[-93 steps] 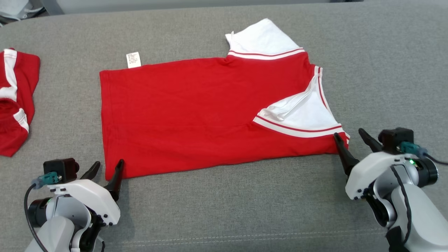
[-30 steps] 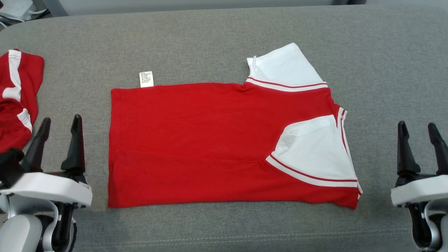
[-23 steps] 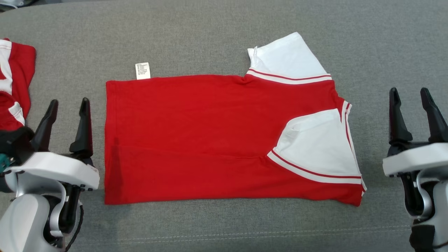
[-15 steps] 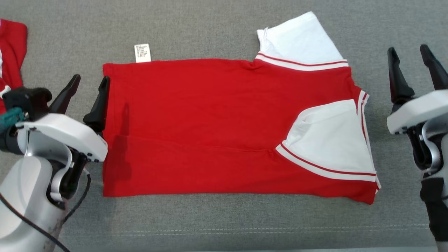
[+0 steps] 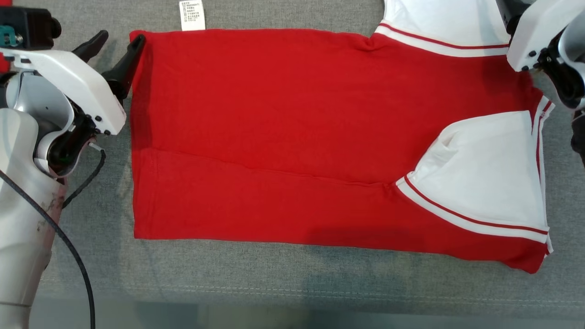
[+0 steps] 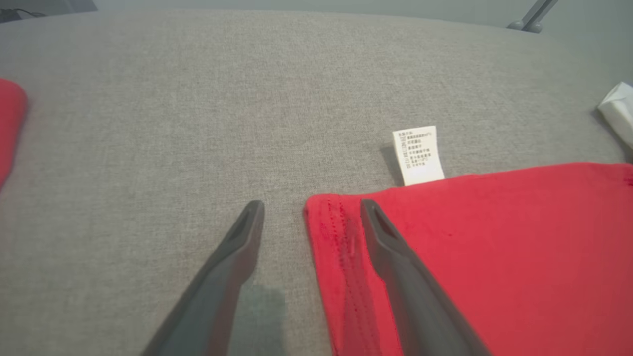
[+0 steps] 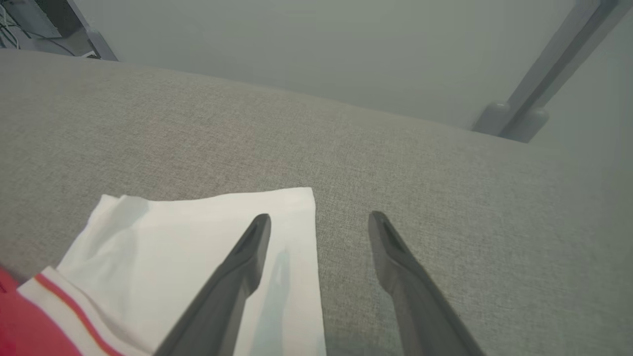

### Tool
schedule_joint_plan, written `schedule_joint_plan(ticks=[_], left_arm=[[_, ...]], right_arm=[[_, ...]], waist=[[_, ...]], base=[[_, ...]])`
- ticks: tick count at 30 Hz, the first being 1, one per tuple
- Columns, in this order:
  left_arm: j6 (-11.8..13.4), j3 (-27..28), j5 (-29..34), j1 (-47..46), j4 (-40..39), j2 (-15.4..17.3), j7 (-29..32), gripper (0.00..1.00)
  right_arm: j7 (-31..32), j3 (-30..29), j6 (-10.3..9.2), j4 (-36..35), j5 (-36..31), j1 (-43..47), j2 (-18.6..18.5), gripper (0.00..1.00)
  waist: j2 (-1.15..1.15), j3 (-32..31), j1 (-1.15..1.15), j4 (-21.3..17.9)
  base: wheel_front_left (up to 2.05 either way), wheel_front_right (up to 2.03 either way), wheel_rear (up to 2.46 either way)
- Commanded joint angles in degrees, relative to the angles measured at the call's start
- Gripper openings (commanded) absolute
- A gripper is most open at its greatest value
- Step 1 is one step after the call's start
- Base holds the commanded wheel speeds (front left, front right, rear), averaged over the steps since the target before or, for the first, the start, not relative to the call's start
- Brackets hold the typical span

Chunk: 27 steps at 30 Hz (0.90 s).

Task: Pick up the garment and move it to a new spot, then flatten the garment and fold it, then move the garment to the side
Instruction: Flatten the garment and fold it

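Left tool (image 6: 309, 207) spread astride garment (image 5: 292, 137) corner — care label (image 6: 418, 155) just beyond, right tool (image 7: 320, 217) spread over white sleeve (image 7: 188, 237)

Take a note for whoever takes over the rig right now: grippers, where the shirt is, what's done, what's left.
Left gripper: open, straddling the garment's far left corner by the care label; nothing held.
Right gripper: open, straddling the far white sleeve's edge; nothing held.
Garment: flat on the grey surface, near sleeve folded onto the body.
Done: placing, flattening, apparently a first fold.
Left: probably grasp both far corners, finish folding, move it aside.
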Motion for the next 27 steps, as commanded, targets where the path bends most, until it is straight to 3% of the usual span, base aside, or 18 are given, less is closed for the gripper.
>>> schedule_joint_plan(ticks=[1,12,25,26,27], left_arm=[[-0.5,1.5,-0.6,-2.9,-0.2,2.4,0.3,1.0],[-1.4,-2.8,-3.4,-7.8,4.8,1.9,1.9,1.0],[-1.5,-9.8,-9.9,-9.7,3.7,2.7,3.2,1.0],[-1.5,-10.2,-10.2,-9.8,4.0,2.7,3.2,0.98],[-1.5,-10.7,-10.5,-10.0,4.3,2.7,3.3,0.72]], right_arm=[[0.6,0.8,-0.17,0.1,1.1,-1.5,0.2,1.0],[2.0,6.3,-0.17,11.2,5.4,-11.0,1.9,1.0],[0.1,11.2,-0.17,17.3,9.9,-13.9,2.8,1.0],[0.0,11.4,-0.17,17.8,10.3,-14.0,2.9,1.0],[-0.3,11.5,-0.17,18.3,10.7,-14.1,3.0,0.97]], waist=[[0.0,1.1,0.0,0.6],[0.0,3.2,0.0,2.0],[0.0,3.3,0.0,2.5],[0.0,3.3,0.0,2.5],[0.0,3.3,0.0,2.5]], base=[[0.0,0.0,0.0],[0.0,0.0,0.0],[0.0,0.0,0.0],[0.0,0.0,0.0],[0.0,0.0,0.0]])
